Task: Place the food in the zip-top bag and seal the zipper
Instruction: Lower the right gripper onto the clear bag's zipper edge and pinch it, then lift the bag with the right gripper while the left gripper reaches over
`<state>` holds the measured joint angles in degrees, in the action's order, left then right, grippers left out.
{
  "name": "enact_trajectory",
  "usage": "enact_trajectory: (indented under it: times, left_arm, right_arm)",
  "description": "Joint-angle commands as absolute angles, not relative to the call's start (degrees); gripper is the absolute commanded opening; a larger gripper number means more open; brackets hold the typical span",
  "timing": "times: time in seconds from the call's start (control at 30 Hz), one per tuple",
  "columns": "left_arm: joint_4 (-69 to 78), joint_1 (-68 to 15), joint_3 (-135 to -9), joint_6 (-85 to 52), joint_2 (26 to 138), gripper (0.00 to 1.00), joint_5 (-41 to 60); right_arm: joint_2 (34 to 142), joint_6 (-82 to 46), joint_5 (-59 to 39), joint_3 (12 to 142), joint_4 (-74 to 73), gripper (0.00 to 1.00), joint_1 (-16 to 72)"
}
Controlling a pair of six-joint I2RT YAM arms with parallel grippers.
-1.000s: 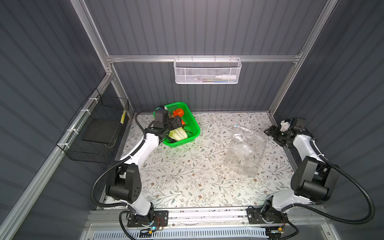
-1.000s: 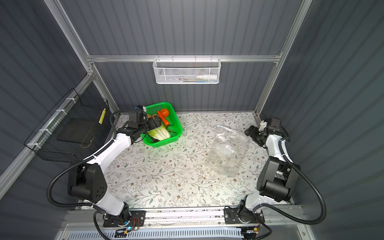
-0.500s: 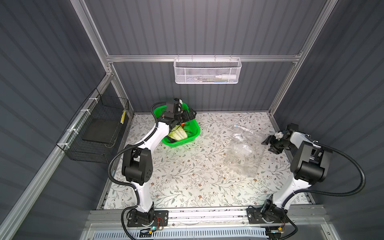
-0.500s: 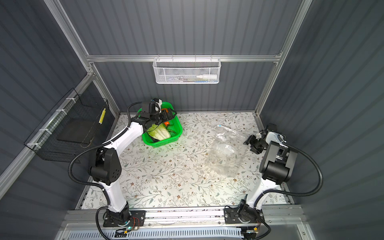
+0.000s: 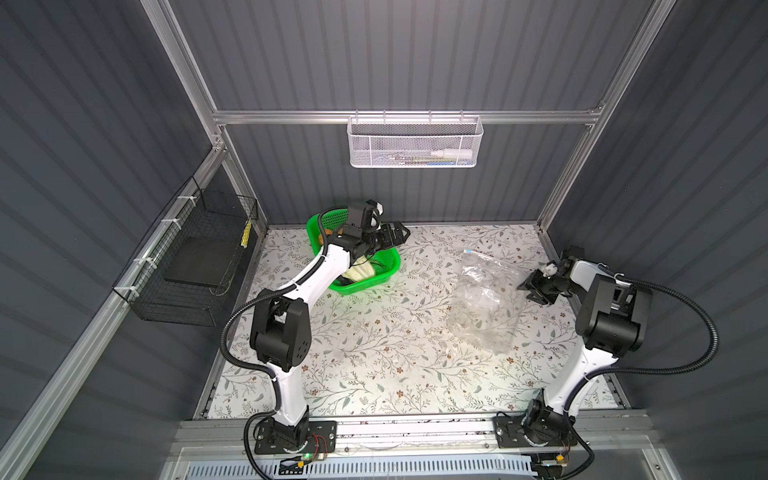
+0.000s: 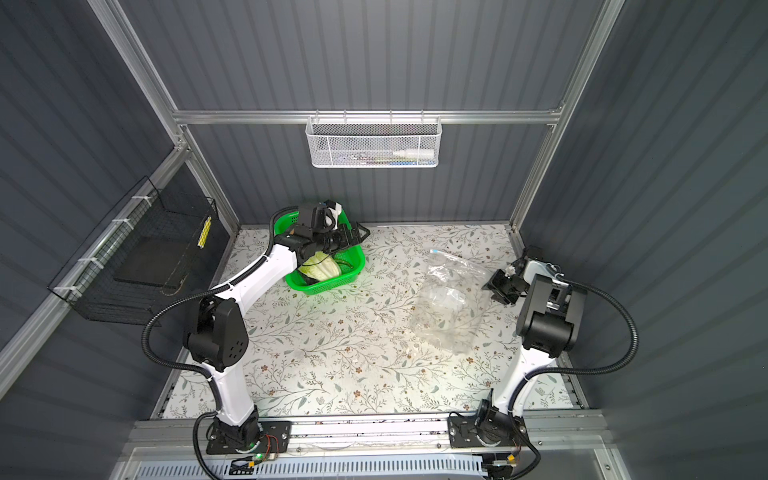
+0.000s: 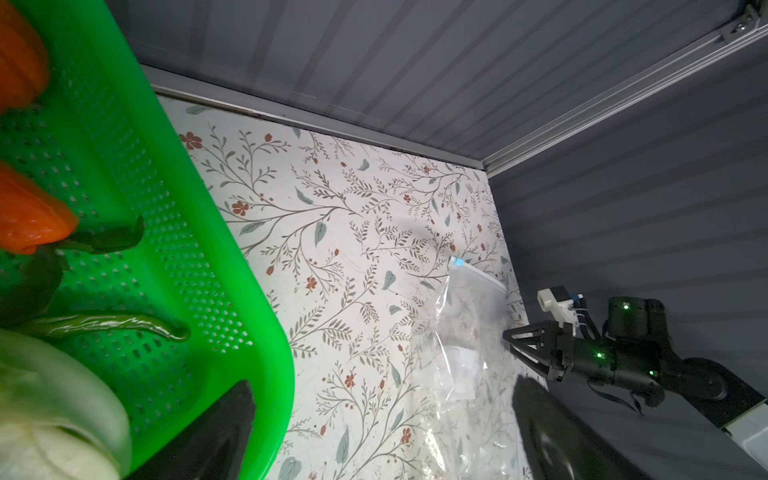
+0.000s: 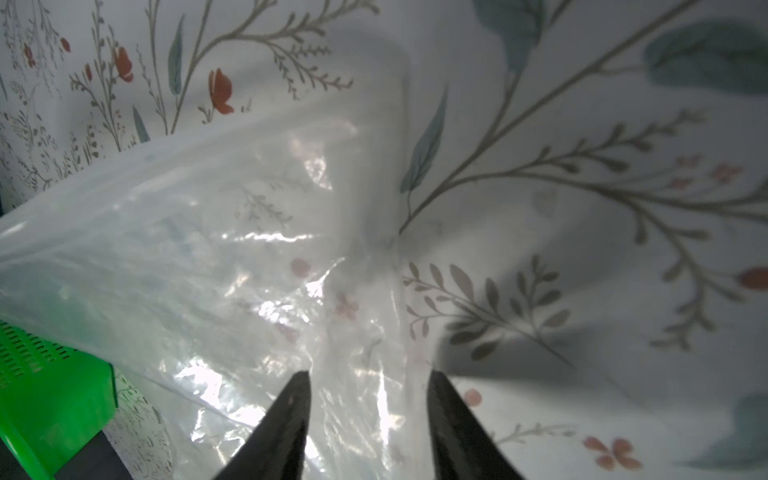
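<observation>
Straddling bag (image 8: 208, 249) edge | right gripper (image 8: 368, 376): jaws apart, film between, unpinched | left gripper (image 5: 399, 233): open over basket (image 5: 365, 286) | advise pinching top layer only, beside zipper (image 7: 482, 275)

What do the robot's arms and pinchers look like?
Both arms have white tube-shaped links, as on the left arm and the right arm, joined by chunky black joints. A ribbed black cable loops beside each one. The left gripper and right gripper are black, with pointed, triangle-framed fingers. Tiny green lights glow on the right wrist.
</observation>
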<state>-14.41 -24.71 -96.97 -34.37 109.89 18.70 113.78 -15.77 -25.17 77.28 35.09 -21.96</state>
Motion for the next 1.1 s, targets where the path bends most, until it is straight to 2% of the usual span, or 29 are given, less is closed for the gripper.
enact_trajectory:
  times: [0.0,0.07,0.17,0.27,0.3,0.53,0.8,1.07]
  left_arm:
    - [-16.16,-25.65,-100.63,-35.66,111.60,0.99,21.18]
    - [-16.24,-26.38,-101.43,-36.16,111.97,0.99,21.03]
    - [-16.47,-27.13,-102.08,-37.43,112.11,0.99,20.65]
    - [-17.26,-27.57,-103.36,-39.15,112.63,0.99,20.82]
    - [-17.83,-27.66,-104.32,-39.72,113.05,0.99,21.12]
    - [-17.76,-28.30,-109.69,-46.82,116.46,0.99,24.21]
    - [-11.80,-28.83,-113.84,-61.89,120.06,0.99,28.49]
    - [-5.08,-29.17,-114.17,-72.12,118.98,0.99,29.12]
  right_arm:
    - [113.54,-15.67,-23.46,76.86,34.71,0.59,-21.44]
    - [114.51,-15.81,-23.84,77.15,34.80,0.53,-21.37]
    - [114.62,-16.28,-25.14,77.46,33.98,0.35,-21.36]
    - [113.85,-16.48,-26.20,77.18,33.22,0.06,-21.27]
    - [113.37,-16.38,-26.67,77.31,33.46,0.00,-21.27]
    - [105.57,-15.68,-28.87,79.61,34.75,0.00,-18.17]
    - [94.21,-12.04,-17.18,83.17,30.10,0.00,-7.96]
    - [85.12,-7.23,-9.91,85.27,18.11,0.00,-3.39]
